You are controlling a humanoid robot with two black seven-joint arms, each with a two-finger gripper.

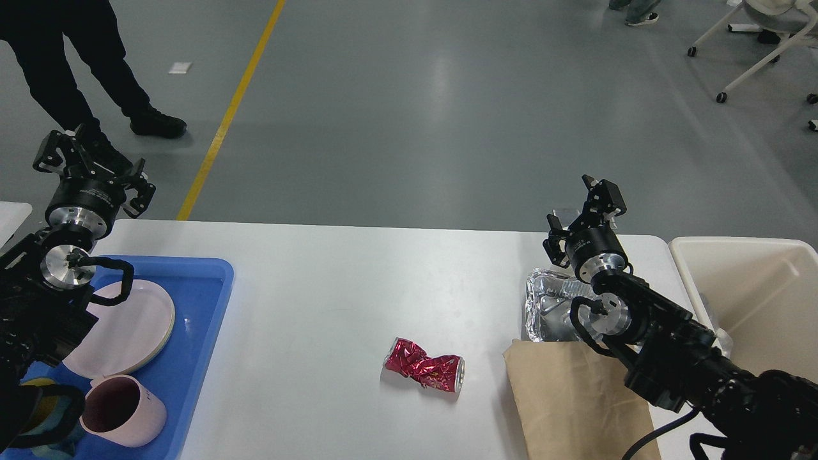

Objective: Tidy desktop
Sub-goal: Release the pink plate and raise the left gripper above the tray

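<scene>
**White desktop with tray, bin and scattered litter; both arms raised**

The desktop (332,287), a smooth white top with rounded corners, fills the lower part of the head view and is the landmark for everything else. Behind its far edge runs grey floor with a yellow line (230,115), where a person in dark clothes (70,64) stands at the far left.

Just off the desktop's right end sits a beige bin (754,300), its open mouth facing up. On the desktop's left end lies a blue tray (204,319) holding a pale pink plate (128,326) and, nearer the robot, a pink cup (124,409) standing upright.

On the desktop's right part, at the near edge, lies a brown paper bag (569,396), flat. Touching its far edge is a crumpled foil container (549,306), partly hidden by the right arm. Near the middle of the desktop, left of the bag and apart from it, lies a crushed red can (425,369) on its side.

The right gripper (585,211) hangs above the desktop's far right corner, its fingers spread apart and holding nothing. The left gripper (89,166) is lifted over the desktop's far left corner, beyond the tray, its fingers also spread and empty.
</scene>
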